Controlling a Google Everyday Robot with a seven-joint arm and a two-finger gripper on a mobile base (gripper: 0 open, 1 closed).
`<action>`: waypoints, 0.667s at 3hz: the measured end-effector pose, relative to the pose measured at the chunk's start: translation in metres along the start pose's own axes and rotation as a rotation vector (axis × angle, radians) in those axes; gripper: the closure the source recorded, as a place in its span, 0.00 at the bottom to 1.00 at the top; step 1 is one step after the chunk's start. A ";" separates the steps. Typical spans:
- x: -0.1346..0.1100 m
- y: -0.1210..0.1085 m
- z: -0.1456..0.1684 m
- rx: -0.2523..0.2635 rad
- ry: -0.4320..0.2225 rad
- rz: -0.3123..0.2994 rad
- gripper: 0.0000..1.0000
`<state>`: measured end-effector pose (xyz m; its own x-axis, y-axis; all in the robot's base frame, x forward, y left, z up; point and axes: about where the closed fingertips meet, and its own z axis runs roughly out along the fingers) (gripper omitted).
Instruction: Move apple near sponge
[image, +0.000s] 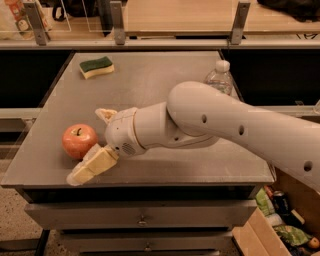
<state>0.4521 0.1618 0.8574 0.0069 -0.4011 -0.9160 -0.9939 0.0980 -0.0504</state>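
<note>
The red-orange apple (78, 141) sits on the grey table (160, 85) near its front left corner. The sponge (96, 66), dark green on top and pale yellow below, lies at the table's far left. My gripper (86, 145) is open just right of the apple. One pale finger (91, 165) reaches past the apple's front right side. The other finger (105, 114) is behind and to the right of the apple. Neither finger clearly touches the apple. The white arm comes in from the right.
A clear plastic water bottle (219, 77) with a white cap stands at the table's far right, behind the arm. A cardboard box (280, 220) with cans and wrappers sits on the floor at the lower right. A railing and counter run behind the table.
</note>
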 end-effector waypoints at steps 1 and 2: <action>0.002 -0.003 0.003 0.016 -0.015 0.001 0.00; 0.004 -0.005 0.006 0.024 -0.019 0.001 0.00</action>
<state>0.4573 0.1654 0.8520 0.0085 -0.3835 -0.9235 -0.9910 0.1199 -0.0589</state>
